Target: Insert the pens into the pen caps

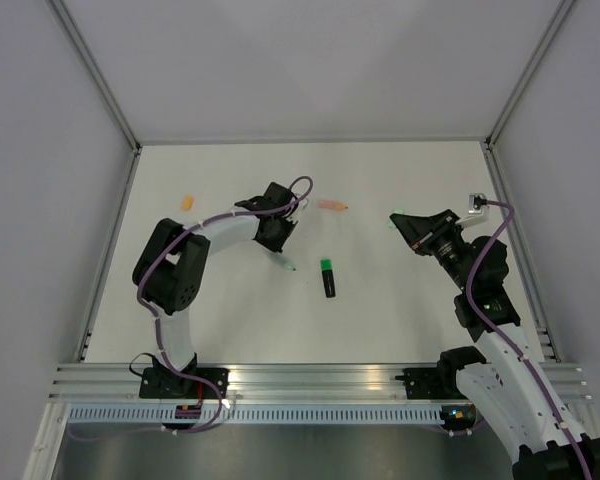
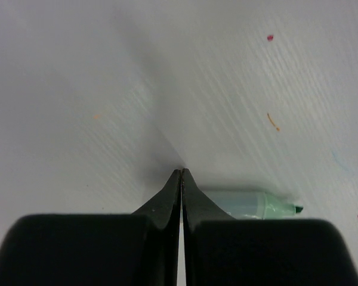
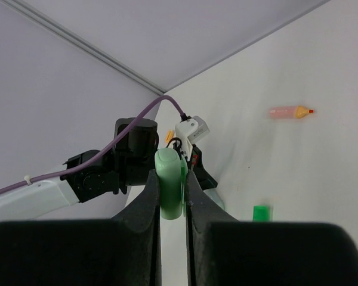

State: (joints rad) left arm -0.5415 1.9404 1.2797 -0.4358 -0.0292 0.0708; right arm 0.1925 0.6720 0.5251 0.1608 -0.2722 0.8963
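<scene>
The pale mint green pen (image 1: pixel 285 263) lies on the white table; in the left wrist view it (image 2: pixel 250 204) lies just right of my fingers. My left gripper (image 1: pixel 277 240) (image 2: pixel 182 173) is shut and empty, tips down at the table beside that pen. My right gripper (image 1: pixel 396 218) (image 3: pixel 172 185) is shut on the pale mint green cap (image 3: pixel 170 179), held above the table at the right. The salmon orange pen (image 1: pixel 332 205) (image 3: pixel 289 112) lies further back. The black pen with a bright green end (image 1: pixel 328 277) (image 3: pixel 261 213) lies mid-table. The orange cap (image 1: pixel 188 201) lies at the far left.
White walls with metal corner posts (image 1: pixel 100 85) enclose the table on three sides. An aluminium rail (image 1: pixel 310 378) runs along the near edge between the arm bases. A purple cable (image 1: pixel 302 185) loops over the left wrist.
</scene>
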